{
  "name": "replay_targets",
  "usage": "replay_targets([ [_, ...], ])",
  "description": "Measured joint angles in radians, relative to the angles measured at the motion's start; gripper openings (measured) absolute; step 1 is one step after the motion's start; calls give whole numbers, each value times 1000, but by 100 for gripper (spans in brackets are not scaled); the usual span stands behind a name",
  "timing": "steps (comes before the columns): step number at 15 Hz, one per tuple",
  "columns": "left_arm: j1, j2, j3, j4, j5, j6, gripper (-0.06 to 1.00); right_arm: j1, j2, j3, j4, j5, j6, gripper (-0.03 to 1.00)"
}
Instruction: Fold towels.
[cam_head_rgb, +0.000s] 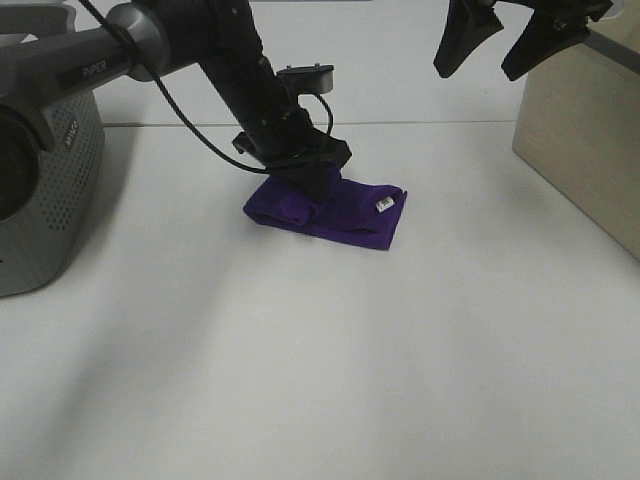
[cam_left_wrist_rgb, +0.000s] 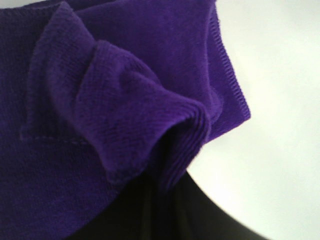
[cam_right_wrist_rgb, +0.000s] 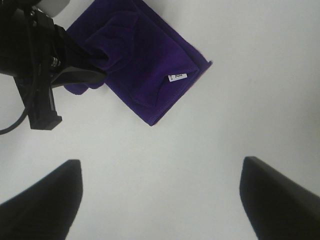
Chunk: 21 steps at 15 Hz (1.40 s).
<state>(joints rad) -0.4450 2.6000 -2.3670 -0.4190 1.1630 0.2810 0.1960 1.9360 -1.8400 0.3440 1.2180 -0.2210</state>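
A deep purple towel (cam_head_rgb: 340, 212) lies folded into a narrow strip on the white table, its small white tag (cam_head_rgb: 384, 204) showing at the right end. My left gripper (cam_head_rgb: 318, 182) is down on the towel's back left part, shut on a pinched ridge of the fabric (cam_left_wrist_rgb: 150, 135). The right wrist view shows the same towel (cam_right_wrist_rgb: 145, 65) with its tag (cam_right_wrist_rgb: 176, 76) and the left gripper (cam_right_wrist_rgb: 95, 67) clamped on the bunched cloth. My right gripper (cam_head_rgb: 505, 45) hangs high at the back right, open and empty, its fingers (cam_right_wrist_rgb: 45, 205) spread wide over bare table.
A grey perforated box (cam_head_rgb: 45, 190) stands at the left edge of the table. A beige box (cam_head_rgb: 590, 140) stands at the right. The white table (cam_head_rgb: 320, 350) stretches bare in front of the towel.
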Motion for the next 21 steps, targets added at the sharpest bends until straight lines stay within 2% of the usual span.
replay_targets([
  [5, -15, 7, 0, -56, -75, -24, 4, 0, 0, 0, 2, 0, 0, 83],
  [6, -15, 7, 0, -79, -94, -25, 9, 0, 0, 0, 3, 0, 0, 83],
  [7, -15, 7, 0, -110, -109, -25, 19, 0, 0, 0, 3, 0, 0, 83],
  [8, -15, 10, 0, -148, -129, -25, 35, 0, 0, 0, 9, 0, 0, 83],
  [9, -15, 15, 0, -247, -160, -24, 63, 0, 0, 0, 14, 0, 0, 83],
  [10, -15, 16, 0, -288, -171, -16, 67, 0, 0, 0, 15, 0, 0, 83],
  [12, -15, 16, 0, -388, -173, 43, 69, 0, 0, 0, 18, 0, 0, 83],
  [14, -15, 16, -1, -430, -174, 97, 69, 0, 0, 0, 18, 0, 0, 83],
  [16, -12, 16, -20, -419, -175, 126, 69, 0, -6, 0, 18, 0, 0, 83],
  [19, 34, 16, -105, -319, -143, 96, 69, 0, -36, 0, 19, 1, 0, 83],
  [20, 58, 17, -153, -259, -123, 56, 69, 0, -42, 0, 19, 1, -1, 83],
  [21, 96, 17, -243, -109, -61, -19, 69, 0, -41, 0, 19, 1, -3, 83],
])
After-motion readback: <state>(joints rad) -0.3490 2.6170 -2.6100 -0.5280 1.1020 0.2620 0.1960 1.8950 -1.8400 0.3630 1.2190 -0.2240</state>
